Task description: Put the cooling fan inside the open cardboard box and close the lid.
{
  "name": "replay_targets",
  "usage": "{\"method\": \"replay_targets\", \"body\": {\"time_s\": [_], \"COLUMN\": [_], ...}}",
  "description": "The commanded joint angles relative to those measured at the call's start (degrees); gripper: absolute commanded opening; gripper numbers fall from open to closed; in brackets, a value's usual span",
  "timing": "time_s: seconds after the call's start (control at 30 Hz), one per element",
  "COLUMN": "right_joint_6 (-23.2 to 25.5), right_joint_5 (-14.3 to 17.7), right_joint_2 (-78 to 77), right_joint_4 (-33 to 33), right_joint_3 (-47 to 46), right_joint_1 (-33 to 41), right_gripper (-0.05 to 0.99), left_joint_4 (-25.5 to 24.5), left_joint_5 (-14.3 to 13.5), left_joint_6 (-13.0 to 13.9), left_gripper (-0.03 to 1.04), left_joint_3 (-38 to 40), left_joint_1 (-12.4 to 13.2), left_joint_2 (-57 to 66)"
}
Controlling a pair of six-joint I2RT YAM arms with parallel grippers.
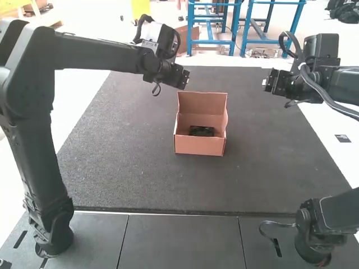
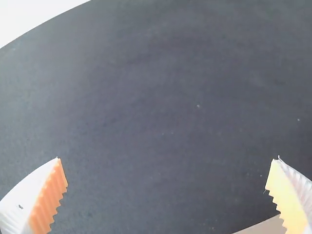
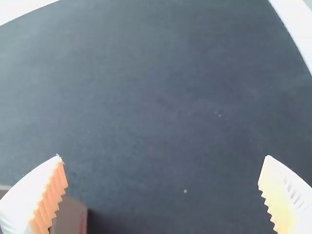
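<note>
The cardboard box (image 1: 200,140) sits near the middle of the dark mat (image 1: 112,145) that covers the surface. Its lid stands upright along the box's far side, so the box is open at the top. The black fan (image 1: 201,131) lies inside the box, on its floor and against the far wall, below the raised lid.

My left tool (image 2: 167,168) hangs in the air beyond the box's far left corner, higher than the lid's top edge and apart from it. It is released: its two white ribbed fingers (image 2: 29,204) with their orange pads are spread wide, with nothing but bare mat between them.

My right tool (image 3: 163,165) hangs off to the box's right and a little beyond it, well apart from the cardboard and raised above the mat. It too is released, its fingers wide apart and gripping nothing.

Neither tool touches the box, the lid or the fan.
</note>
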Motion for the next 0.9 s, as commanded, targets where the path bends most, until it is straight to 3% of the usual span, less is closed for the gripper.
{"method": "replay_targets", "body": {"time_s": [0.0,0.1,0.27,0.4,0.53,0.73,0.87], "right_joint_6": [-1.83,-2.45,-3.41,-3.41,-3.41,-3.41,-3.41], "right_joint_5": [1.65,1.48,-1.78,-5.64,-6.87,-7.31,-7.31], "right_joint_2": [-0.26,0.01,1.41,2.12,2.12,2.47,2.56], "right_joint_4": [0.11,-1.73,-8.41,-13.42,-15.01,-15.36,-15.36], "right_joint_3": [1.88,4.34,6.54,7.24,7.24,7.24,7.33], "right_joint_1": [-1.11,-1.47,-1.82,-1.82,-1.82,-1.55,-1.38], "right_gripper": [0.90,0.90,0.89,0.89,0.89,0.89,0.89], "left_joint_4": [-0.73,-2.31,-6.62,-12.25,-18.75,-26.04,-27.36], "left_joint_5": [1.68,3.52,9.15,12.66,14.60,18.11,18.46], "left_joint_6": [0.63,0.63,0.19,-1.83,-3.85,-4.12,-4.56], "left_gripper": [0.97,0.97,0.97,0.97,0.97,0.97,0.97], "left_joint_3": [3.95,6.68,10.81,14.41,16.08,15.64,13.97], "left_joint_1": [-0.94,-0.76,-0.68,-0.59,-0.68,-0.76,-0.85], "left_joint_2": [2.15,4.43,8.48,10.85,11.91,11.91,11.91]}}
